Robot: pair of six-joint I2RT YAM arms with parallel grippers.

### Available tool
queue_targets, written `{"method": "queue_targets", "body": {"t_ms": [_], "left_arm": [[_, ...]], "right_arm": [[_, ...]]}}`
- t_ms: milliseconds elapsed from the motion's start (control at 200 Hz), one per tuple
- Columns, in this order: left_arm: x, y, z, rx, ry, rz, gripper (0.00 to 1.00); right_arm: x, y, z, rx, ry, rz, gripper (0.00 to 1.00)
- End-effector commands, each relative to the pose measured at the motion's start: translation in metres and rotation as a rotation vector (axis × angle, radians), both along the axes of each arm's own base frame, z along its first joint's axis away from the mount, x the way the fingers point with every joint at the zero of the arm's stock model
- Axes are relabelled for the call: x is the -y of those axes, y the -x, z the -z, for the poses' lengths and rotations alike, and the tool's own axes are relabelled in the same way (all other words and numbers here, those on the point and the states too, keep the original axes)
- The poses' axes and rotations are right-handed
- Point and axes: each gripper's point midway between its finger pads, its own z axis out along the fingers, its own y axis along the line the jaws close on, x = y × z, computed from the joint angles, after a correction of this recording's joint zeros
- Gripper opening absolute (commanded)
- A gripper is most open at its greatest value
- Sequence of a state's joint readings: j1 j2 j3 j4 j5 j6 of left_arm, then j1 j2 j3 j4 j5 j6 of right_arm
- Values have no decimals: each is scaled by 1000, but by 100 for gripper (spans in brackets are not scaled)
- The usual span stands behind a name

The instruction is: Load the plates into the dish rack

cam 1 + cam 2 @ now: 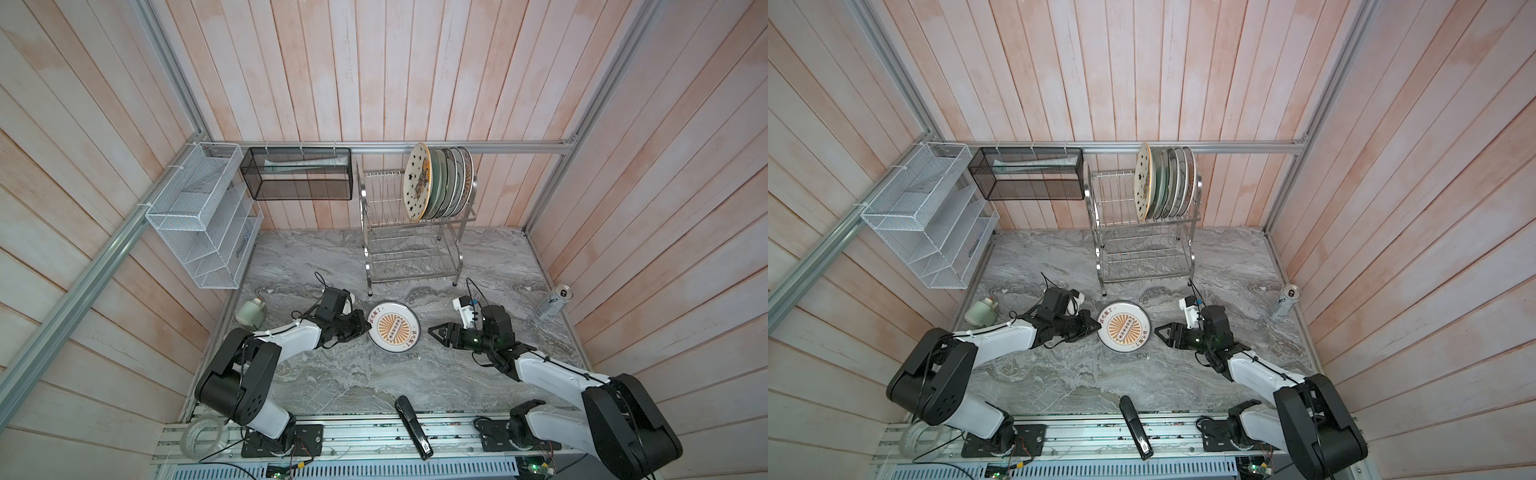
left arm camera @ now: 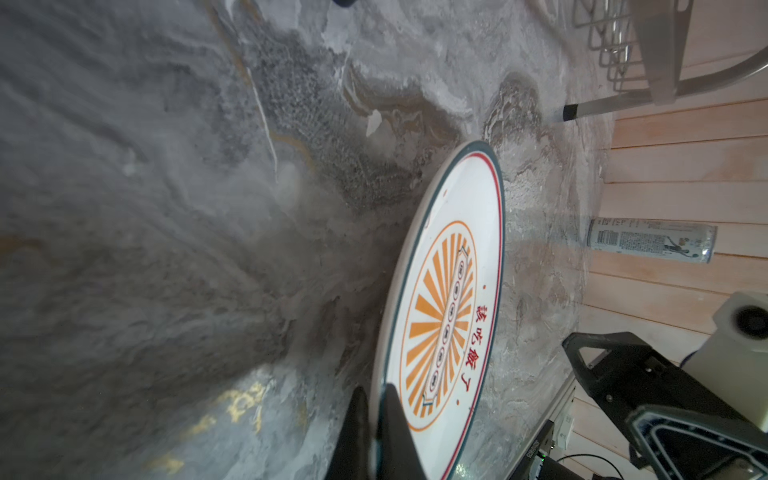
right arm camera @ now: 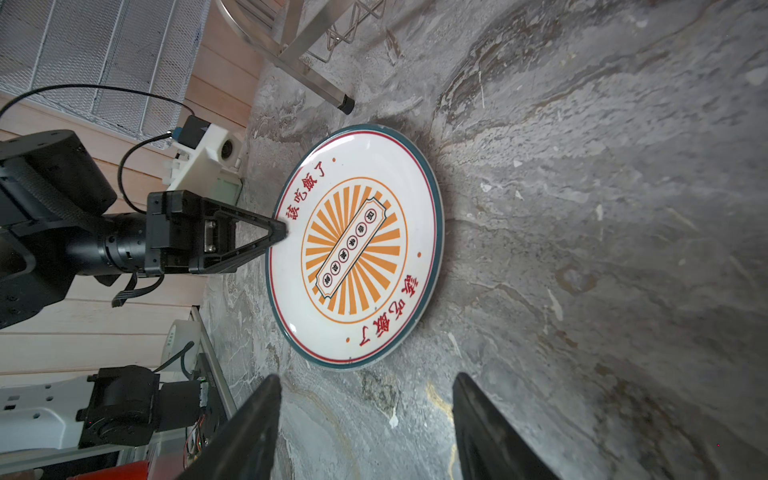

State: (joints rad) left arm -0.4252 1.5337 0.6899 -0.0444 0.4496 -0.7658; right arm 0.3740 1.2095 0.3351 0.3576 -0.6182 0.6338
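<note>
A white plate with an orange sunburst and a teal rim lies face up on the marble table in front of the dish rack. My left gripper is shut on this plate's left rim, one finger above it and one below. My right gripper stands open just right of the plate, not touching it. Several plates stand upright in the right half of the rack's top tier.
On the left wall hangs a white mesh organizer and on the back wall a black mesh basket. A can stands by the right wall and a white jar at the left edge. A black stapler and a tape roll lie at the front.
</note>
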Motion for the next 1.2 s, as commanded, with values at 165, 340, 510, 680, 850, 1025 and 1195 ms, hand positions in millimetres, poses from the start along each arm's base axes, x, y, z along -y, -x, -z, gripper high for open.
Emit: {"method": "queue_targets", "body": {"t_ms": [165,340,510,680,850,1025,1195], "left_arm": [[1,-11,-48,115,47,-8,0],[10,-13,-71,167,126,5,0],[13,-12,-86,205,152,33,0],[19,-8,-105,254,204,72,0],[24,-6,-123,297,235,112,0],[28,-4,-129,312,265,136,0],[28,-3,-131,326,276,135,0]], "right_arm": [[-11,-12,-21,22,-81,-5,66],[-23,-15,-25,20,-100,-24,66],[-36,-18,-32,17,-126,-49,65],[-42,-26,-36,16,-146,-47,62],[-49,-33,-45,26,-183,-61,56],[-56,-35,-62,48,-236,-86,46],[-65,-31,-79,62,-301,-128,39]]}}
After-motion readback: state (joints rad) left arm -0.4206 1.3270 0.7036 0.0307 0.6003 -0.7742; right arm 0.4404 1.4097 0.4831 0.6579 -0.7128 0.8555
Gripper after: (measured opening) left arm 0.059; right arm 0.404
